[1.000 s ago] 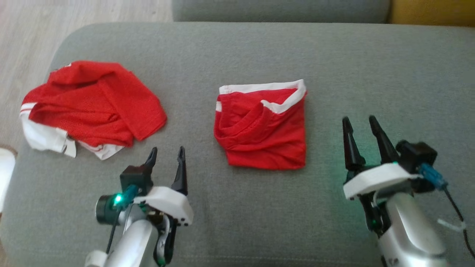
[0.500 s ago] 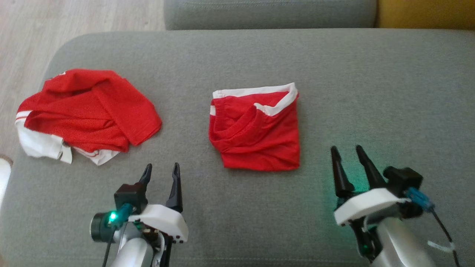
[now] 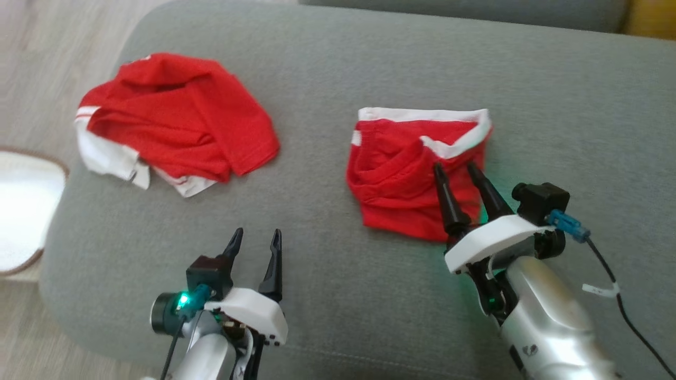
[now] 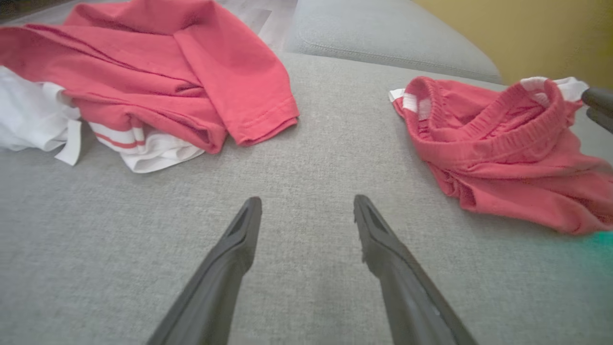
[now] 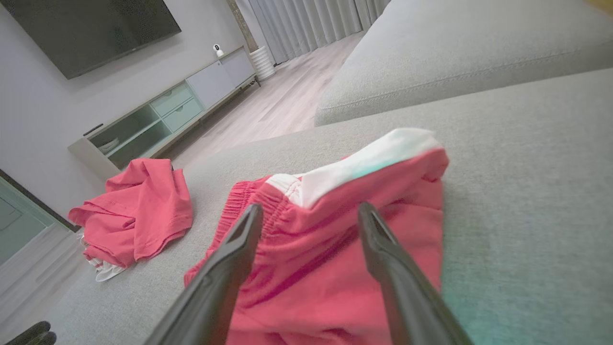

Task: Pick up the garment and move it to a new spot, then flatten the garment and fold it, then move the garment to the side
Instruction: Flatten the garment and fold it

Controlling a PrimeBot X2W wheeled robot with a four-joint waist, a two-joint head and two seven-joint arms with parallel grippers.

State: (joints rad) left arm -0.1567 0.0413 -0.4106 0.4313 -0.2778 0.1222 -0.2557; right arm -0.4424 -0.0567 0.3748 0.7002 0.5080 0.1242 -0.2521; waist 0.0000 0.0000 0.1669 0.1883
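Note:
A folded red garment (image 3: 401, 179) with white trim lies in the middle of the grey sofa cushion (image 3: 338, 79). My right gripper (image 3: 454, 168) is open, its fingertips over the garment's near right part; in the right wrist view the garment (image 5: 311, 249) spreads under and between the open right gripper (image 5: 310, 207). My left gripper (image 3: 257, 232) is open over bare cushion, nearer than the garment and to its left. In the left wrist view the left gripper (image 4: 307, 200) holds nothing, with the garment (image 4: 503, 158) at the right.
A crumpled red and white shirt (image 3: 179, 121) lies at the cushion's far left, also seen as the shirt (image 4: 167, 72) and the shirt (image 5: 139, 211). A white round object (image 3: 21, 206) stands off the cushion's left edge on the wooden floor. A second cushion (image 5: 455, 57) lies behind.
The head camera has shifted. My right gripper has moved forward and left, from beside the folded garment to over its near right part. The left gripper has moved back and a little left, still open.

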